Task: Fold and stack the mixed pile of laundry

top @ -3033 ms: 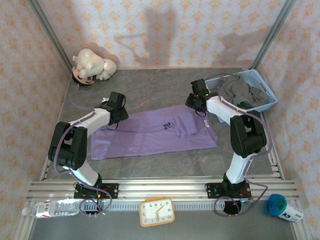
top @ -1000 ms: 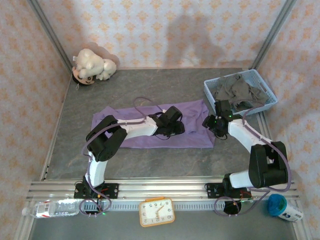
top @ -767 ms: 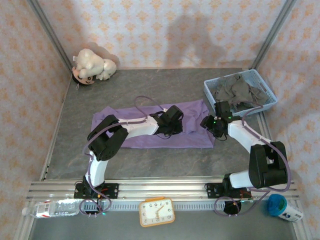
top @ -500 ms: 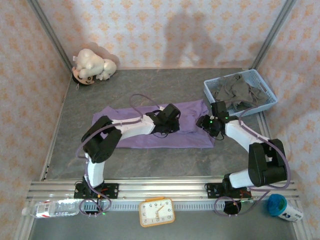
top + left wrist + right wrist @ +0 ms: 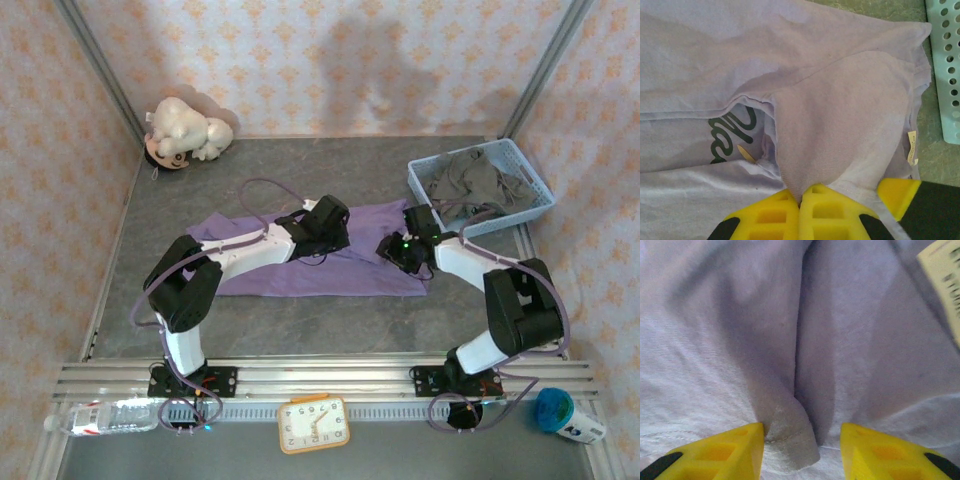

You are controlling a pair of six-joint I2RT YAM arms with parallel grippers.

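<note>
The lilac-purple shirt [image 5: 330,280] lay spread across the middle of the grey surface [image 5: 300,175]. The left fingers [image 5: 815,205] were pressed together, pinching a raised fold of it beside the chest logo [image 5: 732,135]. The right fingers [image 5: 735,445] stood apart, straddling a hem ridge of the same shirt. The dark grey-olive shirt [image 5: 475,180] sat in the blue basket [image 5: 538,180].

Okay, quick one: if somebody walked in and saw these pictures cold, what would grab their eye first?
A lilac shirt lies spread across the middle of the grey table. The left gripper is shut on a pinched fold of it, and the right gripper straddles another fold with its jaws apart. At the far right, a blue basket holds a crumpled dark shirt.
</note>
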